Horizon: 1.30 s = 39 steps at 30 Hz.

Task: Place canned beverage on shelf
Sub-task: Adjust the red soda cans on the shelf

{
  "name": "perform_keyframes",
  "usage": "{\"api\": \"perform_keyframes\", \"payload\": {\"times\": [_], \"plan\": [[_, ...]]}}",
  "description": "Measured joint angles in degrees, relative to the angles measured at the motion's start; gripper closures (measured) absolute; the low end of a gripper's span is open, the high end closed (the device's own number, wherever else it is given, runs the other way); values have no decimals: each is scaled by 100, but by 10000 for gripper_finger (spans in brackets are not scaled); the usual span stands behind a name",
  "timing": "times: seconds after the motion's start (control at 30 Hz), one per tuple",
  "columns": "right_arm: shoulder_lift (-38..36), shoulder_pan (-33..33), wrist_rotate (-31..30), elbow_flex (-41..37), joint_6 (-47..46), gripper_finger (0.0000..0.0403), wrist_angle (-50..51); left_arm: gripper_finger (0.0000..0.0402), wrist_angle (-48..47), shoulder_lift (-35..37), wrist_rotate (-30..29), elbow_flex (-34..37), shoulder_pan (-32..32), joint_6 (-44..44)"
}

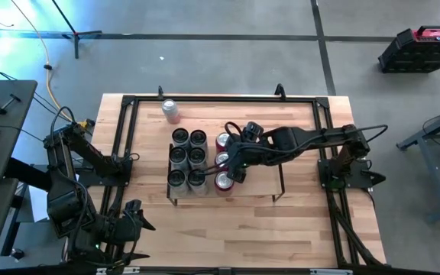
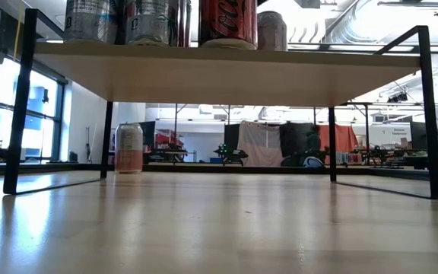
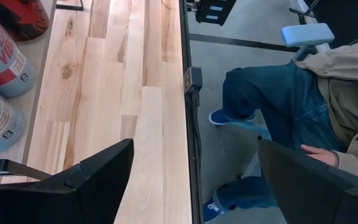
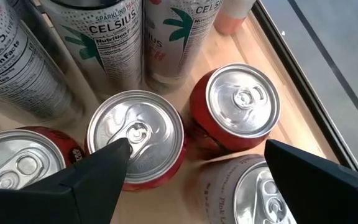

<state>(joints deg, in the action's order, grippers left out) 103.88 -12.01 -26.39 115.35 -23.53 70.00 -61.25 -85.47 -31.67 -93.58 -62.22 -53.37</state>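
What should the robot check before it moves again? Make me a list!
1. Right gripper open: ok, fingers spread wide above the red cans.
2. Holding nothing: ok, no can sits between the fingers.
3. Cans upright on the shelf: ok, tops face up.
4. One can left off the shelf: not ok, it stands on the table behind it.
5. Left gripper out of the way: ok, open at the table's front edge.
6. Person near the table: not ok, seated close to that edge.

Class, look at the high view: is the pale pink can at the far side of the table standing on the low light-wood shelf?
No: the pale pink can stands on the bare tabletop, apart from the low light-wood shelf.
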Motion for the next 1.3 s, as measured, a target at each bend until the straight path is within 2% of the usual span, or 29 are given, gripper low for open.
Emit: {"api": "perform_keyframes", "payload": {"times": [0.57,1.2,1.3], "plan": [[203,39,85,188,52,41,-186,67,0,0,-1,2,0,-2],[99,35,199,187,3,41,-35,67,0,0,1,2,0,-2],[-8,5,192,393,113,41,-147,67,0,0,-1,1,0,-1]]}}
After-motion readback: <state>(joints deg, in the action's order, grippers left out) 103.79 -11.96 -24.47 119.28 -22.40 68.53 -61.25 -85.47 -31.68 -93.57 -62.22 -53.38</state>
